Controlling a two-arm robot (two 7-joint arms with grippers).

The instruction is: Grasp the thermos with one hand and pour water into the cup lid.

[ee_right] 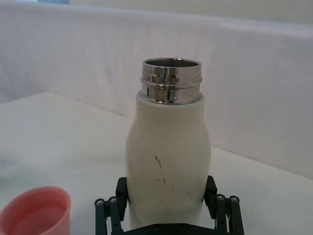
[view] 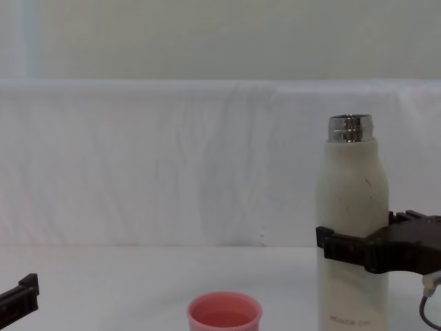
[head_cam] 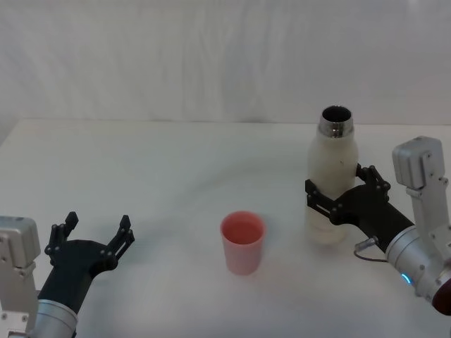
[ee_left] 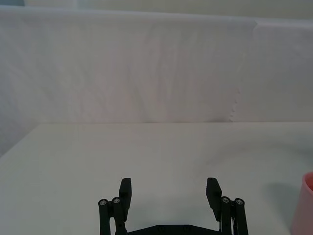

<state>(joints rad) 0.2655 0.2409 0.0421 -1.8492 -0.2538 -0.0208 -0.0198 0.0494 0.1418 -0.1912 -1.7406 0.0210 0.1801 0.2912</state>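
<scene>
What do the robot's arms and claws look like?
Both grippers, left and right, are black, with jointed linkage fingers ending in flat blocky pads and small silver pins at the joints. Behind them sit boxy light-grey wrist blocks and round silvery arm segments. The right arm has a thin looped cable and a small blue light.

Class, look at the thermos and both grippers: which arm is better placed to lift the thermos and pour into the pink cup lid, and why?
Right. The right gripper already straddles the upright thermos, beside the cup lid. The left gripper is open, off to the cup's other side.
</scene>
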